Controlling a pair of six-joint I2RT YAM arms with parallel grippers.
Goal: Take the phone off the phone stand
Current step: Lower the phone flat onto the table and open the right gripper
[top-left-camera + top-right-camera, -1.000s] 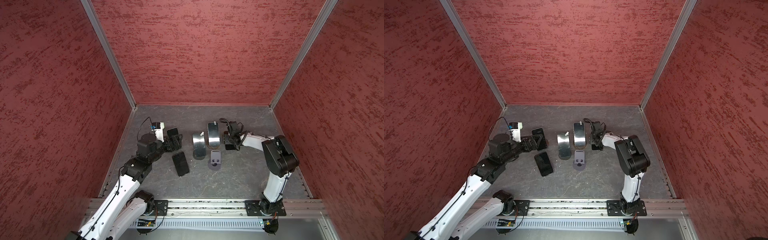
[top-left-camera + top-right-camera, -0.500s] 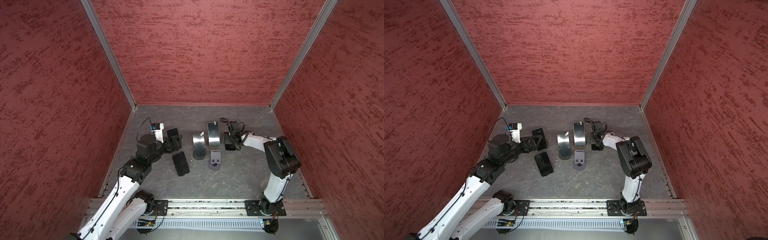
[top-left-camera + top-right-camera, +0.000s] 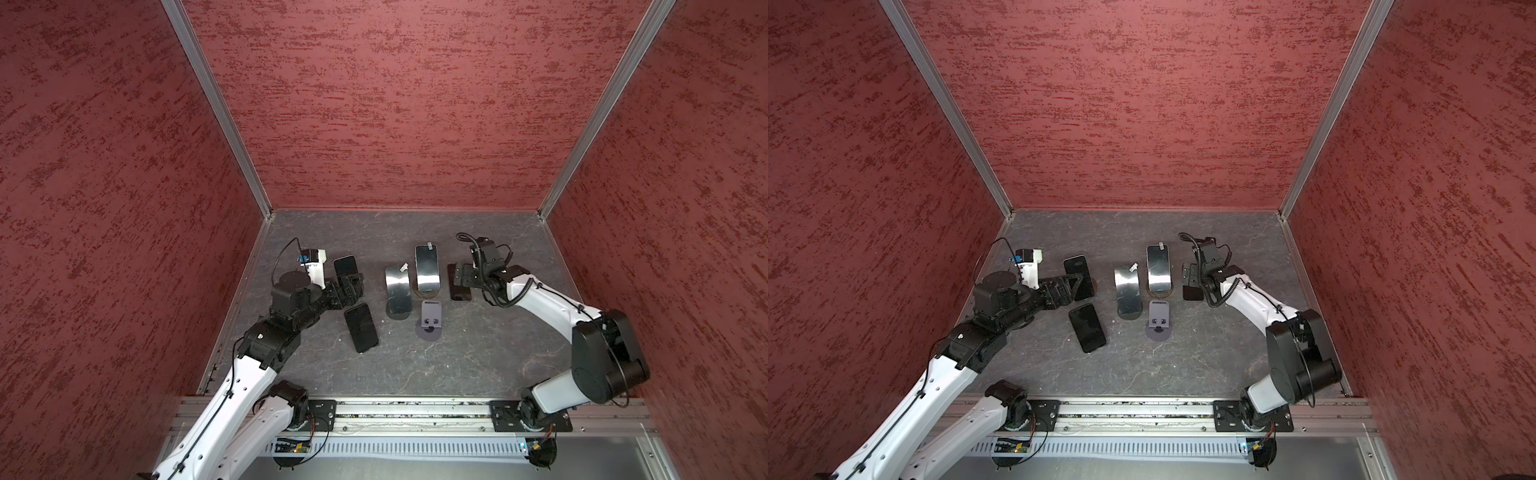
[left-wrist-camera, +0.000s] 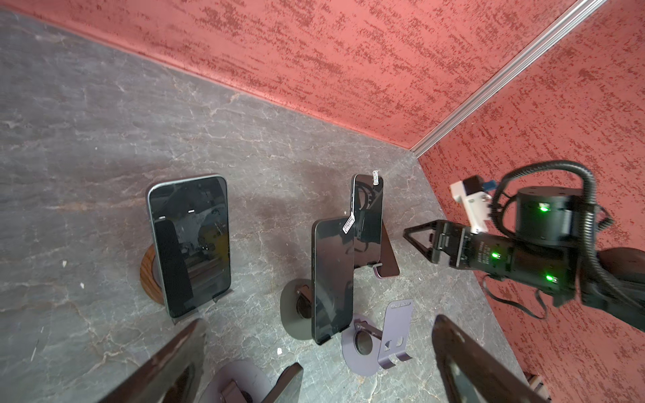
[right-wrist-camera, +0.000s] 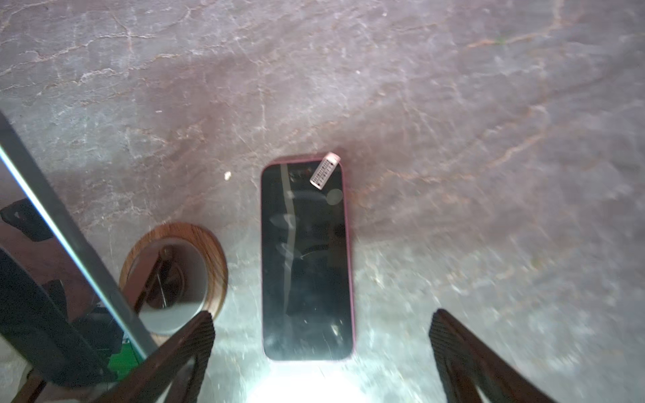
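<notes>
A pink-edged phone (image 5: pixel 307 258) lies flat on the grey floor beside a wooden-based phone stand (image 5: pixel 174 272), which carries another phone (image 3: pixel 427 268). My right gripper (image 5: pixel 321 314) hangs open over the flat phone's near end, and its fingers (image 5: pixel 188 349) touch nothing. In a top view my right gripper (image 3: pixel 460 276) covers part of that phone (image 3: pixel 460 293). My left gripper (image 3: pixel 351 286) is open next to a dark phone (image 4: pixel 190 244) that leans on a wooden-based stand (image 4: pixel 148 275). A third phone (image 4: pixel 331 279) stands on a dark round stand (image 4: pixel 291 314).
An empty purple stand (image 3: pixel 431 320) sits in front of the middle phones. A black phone (image 3: pixel 360 327) leans on a stand near my left arm. A grey round stand base (image 4: pixel 237 383) shows between my left fingers. Red walls (image 3: pixel 395 104) close in the back and both sides.
My right gripper has opened wide above the pink-edged phone, which now lies free on the floor. The left arm has not moved.
</notes>
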